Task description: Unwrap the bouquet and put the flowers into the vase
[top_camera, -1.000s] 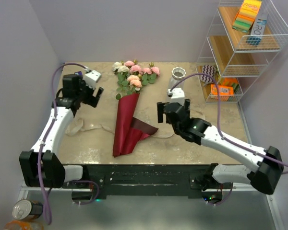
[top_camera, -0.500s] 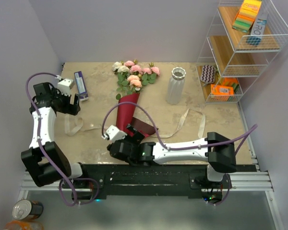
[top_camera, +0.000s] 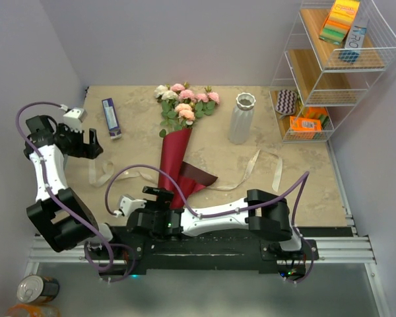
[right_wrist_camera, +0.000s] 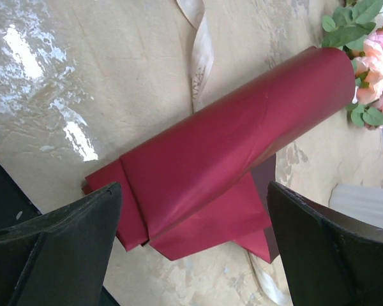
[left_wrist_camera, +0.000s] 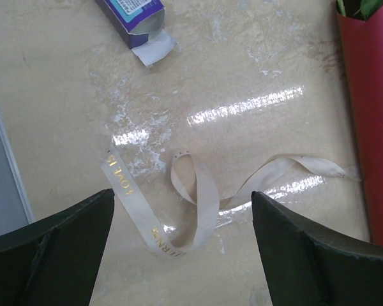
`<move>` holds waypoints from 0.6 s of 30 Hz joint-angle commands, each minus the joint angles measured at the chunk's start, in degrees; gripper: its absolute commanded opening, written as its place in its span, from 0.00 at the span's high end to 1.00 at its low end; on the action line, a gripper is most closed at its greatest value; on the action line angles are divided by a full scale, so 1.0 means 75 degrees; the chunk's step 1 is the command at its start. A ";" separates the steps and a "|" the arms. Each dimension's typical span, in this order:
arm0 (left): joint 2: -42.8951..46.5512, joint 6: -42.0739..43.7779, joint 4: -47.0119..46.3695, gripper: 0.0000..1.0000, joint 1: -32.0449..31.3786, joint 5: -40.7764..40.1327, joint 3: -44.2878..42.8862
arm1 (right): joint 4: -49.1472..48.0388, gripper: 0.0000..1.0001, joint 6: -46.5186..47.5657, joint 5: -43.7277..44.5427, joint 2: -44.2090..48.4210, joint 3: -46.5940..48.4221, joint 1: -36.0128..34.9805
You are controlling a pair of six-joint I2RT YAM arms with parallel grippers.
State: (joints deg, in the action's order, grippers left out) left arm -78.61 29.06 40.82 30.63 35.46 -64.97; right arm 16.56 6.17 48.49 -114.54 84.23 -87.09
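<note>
The bouquet point(top_camera: 175, 162) lies in the middle of the table, with its dark red paper cone point(right_wrist_camera: 242, 127) pointing at me. Its flowers point(top_camera: 185, 102) fan out at the far end, and the pink blooms point(right_wrist_camera: 367, 64) show at the cone's mouth. A loose flap of paper sticks out on the right side of the cone's lower part. The beige ribbon point(top_camera: 112, 173) lies untied on the table on both sides of the cone. The white vase point(top_camera: 241, 119) stands upright to the right of the flowers. My left gripper point(top_camera: 94, 144) hangs open over a ribbon loop point(left_wrist_camera: 191, 204). My right gripper point(top_camera: 160, 195) is open above the cone's lower end.
A blue box point(top_camera: 111, 117) lies at the far left, its open flap point(left_wrist_camera: 153, 48) facing the ribbon. A wire shelf point(top_camera: 330, 72) with boxes and sponges stands at the right edge. The right arm stretches along the near edge. A wall runs close on the left.
My right arm has swung from the middle right of the table to the near edge, at the cone's tip. My left arm has drawn back to the left edge, uncovering the blue box.
</note>
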 commanded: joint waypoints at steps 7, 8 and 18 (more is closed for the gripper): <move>-0.0171 0.0461 0.0382 0.07 0.0603 0.0756 -0.0642 | 0.0558 0.02 0.0255 -0.0196 -0.0419 0.0395 0.0022; -0.0194 0.0461 0.0393 0.07 0.0650 0.0791 -0.0642 | 0.0604 0.02 0.0255 -0.0196 -0.0442 0.0372 0.0022; -0.0288 0.0578 0.0347 0.07 0.0861 0.0861 -0.0712 | 0.0640 0.02 0.0184 -0.0079 -0.0372 -0.0143 0.0233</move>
State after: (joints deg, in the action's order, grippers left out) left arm -80.18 31.79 43.62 36.14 40.10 -67.96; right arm 20.49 7.70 46.98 -118.91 85.01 -86.37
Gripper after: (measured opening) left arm 0.931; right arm 0.982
